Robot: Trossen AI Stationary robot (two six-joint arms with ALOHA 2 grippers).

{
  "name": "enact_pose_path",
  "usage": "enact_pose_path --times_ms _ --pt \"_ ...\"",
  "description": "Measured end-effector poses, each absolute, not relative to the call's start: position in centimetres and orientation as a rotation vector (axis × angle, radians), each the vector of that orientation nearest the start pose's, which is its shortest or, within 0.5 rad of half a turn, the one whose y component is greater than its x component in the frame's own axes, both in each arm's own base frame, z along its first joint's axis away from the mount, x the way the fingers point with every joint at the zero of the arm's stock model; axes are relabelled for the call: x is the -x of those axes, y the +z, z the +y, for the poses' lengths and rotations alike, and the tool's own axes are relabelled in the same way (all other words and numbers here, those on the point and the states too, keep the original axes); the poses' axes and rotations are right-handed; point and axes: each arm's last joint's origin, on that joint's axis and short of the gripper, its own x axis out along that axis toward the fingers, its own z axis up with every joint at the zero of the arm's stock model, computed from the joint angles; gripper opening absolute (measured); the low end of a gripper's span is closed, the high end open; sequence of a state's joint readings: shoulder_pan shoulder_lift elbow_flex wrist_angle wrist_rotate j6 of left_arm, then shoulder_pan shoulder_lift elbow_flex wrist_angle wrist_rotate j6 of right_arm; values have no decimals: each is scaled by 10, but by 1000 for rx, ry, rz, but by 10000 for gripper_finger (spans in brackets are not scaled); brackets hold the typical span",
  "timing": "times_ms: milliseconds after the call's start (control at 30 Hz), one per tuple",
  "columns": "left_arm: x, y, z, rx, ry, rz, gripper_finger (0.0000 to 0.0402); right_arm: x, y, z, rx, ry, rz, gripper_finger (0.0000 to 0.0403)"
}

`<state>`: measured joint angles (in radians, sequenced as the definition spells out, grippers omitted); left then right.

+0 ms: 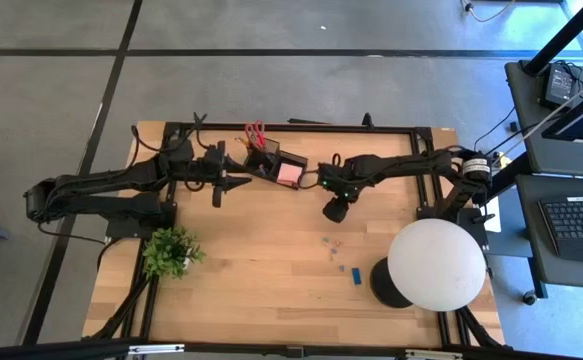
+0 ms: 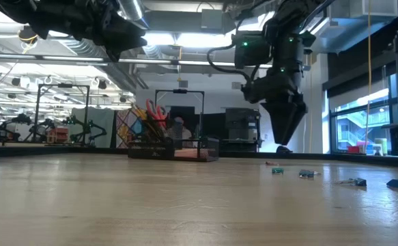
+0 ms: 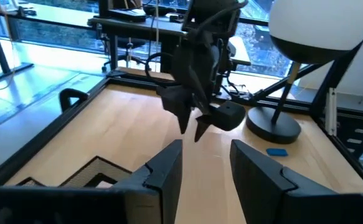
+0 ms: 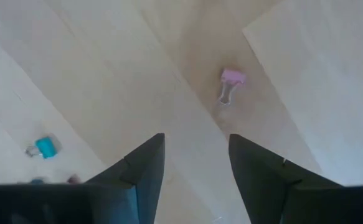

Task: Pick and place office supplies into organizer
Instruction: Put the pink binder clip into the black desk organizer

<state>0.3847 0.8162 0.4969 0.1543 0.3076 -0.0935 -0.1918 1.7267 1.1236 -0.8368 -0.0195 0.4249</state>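
Your right end effector (image 4: 193, 163) hangs spread, empty, over pink binder clip (image 4: 231, 84) mid-tabletop (image 1: 271, 260). Your left end effector (image 3: 203, 163) spread, empty, beside black organizer (image 1: 274, 164) near far edge.

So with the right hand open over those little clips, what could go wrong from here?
The pink clip is tiny and lies flat on the table, so the right hand may pinch past it or flick it away. The left hand hangs close beside the organizer, so the arms may crowd at the drop.

scissors (image 1: 255, 132): red | sticky-note pad (image 1: 288, 173): pink | organizer (image 1: 264, 160): black | clips (image 4: 233, 78): pink, teal
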Motion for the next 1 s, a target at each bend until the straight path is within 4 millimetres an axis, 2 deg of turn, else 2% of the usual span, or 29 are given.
enact_pose_path --times_ms 200,467,667,833,1000 --pt "-174 260 63 144 130 151 128 -303 179 -49 -602 -508 1401 181" --pt "-174 260 63 144 132 151 128 -296 179 1 -742 -466 1561 181" --pt "-174 260 63 137 133 152 128 -295 179 29 -777 -515 1560 181" --pt "-174 260 63 136 133 152 128 -296 178 30 -729 -611 1494 181" --pt "-174 260 63 143 134 152 128 -301 178 18 -637 -734 1363 181"
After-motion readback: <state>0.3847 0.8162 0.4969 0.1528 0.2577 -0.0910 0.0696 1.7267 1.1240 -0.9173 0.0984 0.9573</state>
